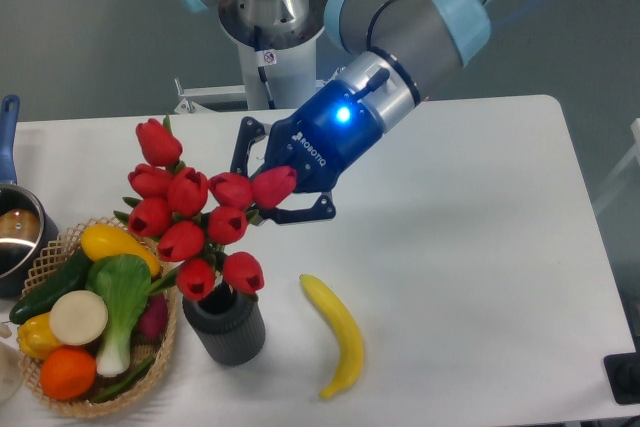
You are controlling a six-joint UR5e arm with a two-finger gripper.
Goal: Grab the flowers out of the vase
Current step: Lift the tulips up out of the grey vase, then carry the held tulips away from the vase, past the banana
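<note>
The flowers (195, 217), a bunch of red tulip buds on green stems, hang above the vase (224, 325), a short dark grey ribbed cylinder near the table's front. Their lower stems still reach into its mouth. My gripper (272, 185) is shut on the flowers at the upper right of the bunch, one red bud showing between its black fingers (300, 213). The stems at the grip point are hidden behind the buds.
A wicker basket (60, 402) with vegetables and fruit stands just left of the vase. A yellow banana (338, 332) lies right of the vase. A blue-handled metal pot (14, 222) sits at the left edge.
</note>
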